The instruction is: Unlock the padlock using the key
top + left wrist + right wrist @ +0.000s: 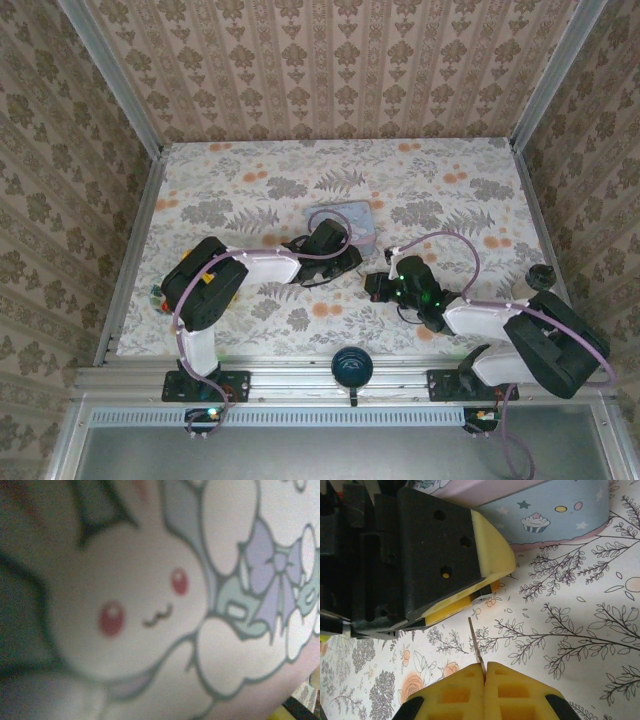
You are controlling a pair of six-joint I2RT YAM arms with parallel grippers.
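One relation counts: key [474,639] pinched in clenched right fingers [512,682], blade in line with them, aimed left at tip of left fingers [492,550], just short. Metal glint [481,599] there, maybe padlock; left grip unclear. Blue tin [560,515] beyond.

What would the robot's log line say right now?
right gripper: shut on key | key: tip near left gripper | left gripper: beside tin, grip unclear
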